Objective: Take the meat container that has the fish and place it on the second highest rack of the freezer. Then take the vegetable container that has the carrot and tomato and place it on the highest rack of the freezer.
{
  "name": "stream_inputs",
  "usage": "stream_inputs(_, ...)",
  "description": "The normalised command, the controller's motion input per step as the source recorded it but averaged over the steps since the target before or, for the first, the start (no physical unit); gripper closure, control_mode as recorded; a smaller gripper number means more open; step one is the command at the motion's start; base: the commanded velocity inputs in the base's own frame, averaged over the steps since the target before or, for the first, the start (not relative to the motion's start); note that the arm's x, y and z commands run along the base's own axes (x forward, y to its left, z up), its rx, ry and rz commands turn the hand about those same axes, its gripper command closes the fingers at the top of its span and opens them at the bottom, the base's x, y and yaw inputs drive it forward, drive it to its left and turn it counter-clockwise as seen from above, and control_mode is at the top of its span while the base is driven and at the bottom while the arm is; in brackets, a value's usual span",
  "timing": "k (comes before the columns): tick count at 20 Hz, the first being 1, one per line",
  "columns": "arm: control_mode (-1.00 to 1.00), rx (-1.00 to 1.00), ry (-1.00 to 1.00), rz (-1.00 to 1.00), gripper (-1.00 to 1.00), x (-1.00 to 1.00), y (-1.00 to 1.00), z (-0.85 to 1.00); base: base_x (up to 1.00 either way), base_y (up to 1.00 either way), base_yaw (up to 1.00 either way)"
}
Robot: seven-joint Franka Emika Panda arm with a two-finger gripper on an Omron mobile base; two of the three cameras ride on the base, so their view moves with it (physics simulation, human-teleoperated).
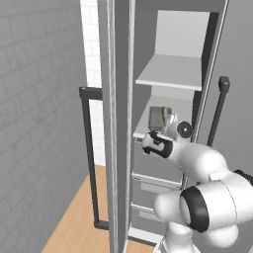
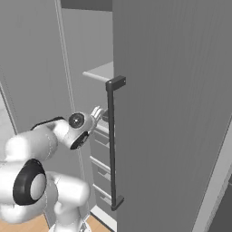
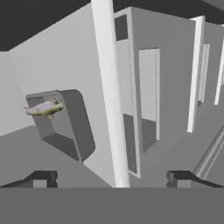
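Note:
The freezer point(image 1: 148, 29) stands open. Its highest rack point(image 1: 170, 71) is a bare white shelf. The dark-grey meat container point(image 1: 159, 117) rests on the white shelf below it. In the hand view the meat container point(image 3: 61, 124) sits to the left with the olive-tan fish point(image 3: 43, 108) in it. My gripper point(image 1: 170, 119) is just right of the container and a little back from it, open. In the hand view my gripper point(image 3: 109, 179) has its tips wide apart with nothing between them. The vegetable container, carrot and tomato are out of view.
Grey drawers point(image 1: 155, 170) fill the freezer below the shelves. The open freezer door point(image 1: 116, 148) with its dark bar handle point(image 1: 89, 153) stands to the left. A closed grey door point(image 2: 172, 118) with a dark handle point(image 2: 112, 145) flanks the right. Wooden floor point(image 1: 74, 227) lies below.

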Motion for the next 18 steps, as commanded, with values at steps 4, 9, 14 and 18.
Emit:
stream_inputs(4, -1.0, -0.08, -0.1, 0.0, -1.0, -0.96, 0.0, 0.98, 0.0, 0.0, 0.0)
stream_inputs(9, -1.0, -0.06, -0.07, 0.0, -1.0, -1.0, 0.0, 0.92, 0.0, 0.0, 0.0)
stream_inputs(14, -1.0, 0.0, 0.0, 0.0, -1.0, -1.0, 0.0, 0.59, 0.0, 0.0, 0.0)
stream_inputs(18, -1.0, -0.02, 0.01, 0.0, -1.0, -1.0, 0.0, 0.25, 0.0, 0.0, 0.0)
